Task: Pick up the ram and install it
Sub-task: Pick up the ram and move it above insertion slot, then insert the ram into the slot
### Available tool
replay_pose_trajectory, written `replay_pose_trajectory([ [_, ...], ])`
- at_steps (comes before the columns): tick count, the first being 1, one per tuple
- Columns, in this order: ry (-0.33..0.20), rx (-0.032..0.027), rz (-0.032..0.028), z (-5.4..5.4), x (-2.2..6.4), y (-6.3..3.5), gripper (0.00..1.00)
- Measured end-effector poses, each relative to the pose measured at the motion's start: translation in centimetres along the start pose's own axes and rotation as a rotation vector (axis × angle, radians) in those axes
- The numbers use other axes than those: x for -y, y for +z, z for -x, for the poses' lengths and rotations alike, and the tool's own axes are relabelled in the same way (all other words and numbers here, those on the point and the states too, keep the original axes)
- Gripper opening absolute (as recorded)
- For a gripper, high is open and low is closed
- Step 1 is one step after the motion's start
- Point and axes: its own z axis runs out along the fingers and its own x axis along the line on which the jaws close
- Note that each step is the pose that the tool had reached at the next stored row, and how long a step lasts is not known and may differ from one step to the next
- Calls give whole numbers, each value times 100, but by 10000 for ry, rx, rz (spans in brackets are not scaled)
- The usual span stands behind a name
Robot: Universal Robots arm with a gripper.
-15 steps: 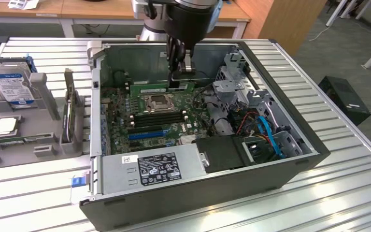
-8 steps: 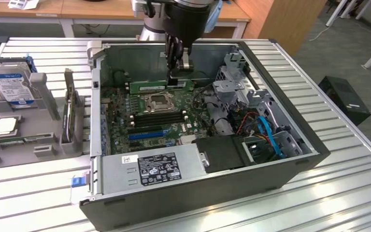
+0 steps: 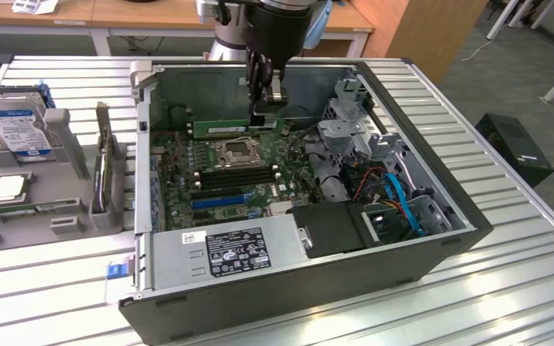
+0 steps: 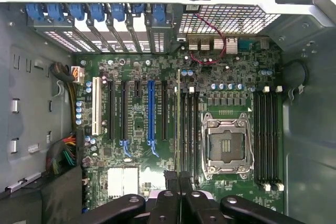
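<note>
The ram (image 3: 234,128) is a narrow green stick held level above the motherboard (image 3: 257,198), inside the open computer case. My gripper (image 3: 267,108) comes straight down from above and is shut on the stick near its end on the exterior view's right. The wrist view looks down along the black fingers (image 4: 167,199), with my gripper (image 4: 178,179) closed. There the ram (image 4: 178,119) appears edge-on as a thin line. It hangs just beside the black memory slots (image 4: 190,129) next to the CPU socket (image 4: 227,142). More memory slots (image 4: 266,135) lie on the socket's other side.
The case walls (image 3: 144,166) ring the board. A power supply (image 3: 229,249) fills the near end, and a drive cage with blue cables (image 3: 402,202) lies toward the exterior view's right. Outside, a grey holder (image 3: 60,140) carries a hard drive (image 3: 17,126) and an upright card (image 3: 104,169).
</note>
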Motion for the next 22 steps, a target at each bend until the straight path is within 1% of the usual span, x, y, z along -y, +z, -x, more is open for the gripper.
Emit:
replay_pose_trajectory([
  [9, 0, 0, 1, 34, 0, 3, 12],
  [22, 0, 2, -1, 35, 0, 7, 12],
])
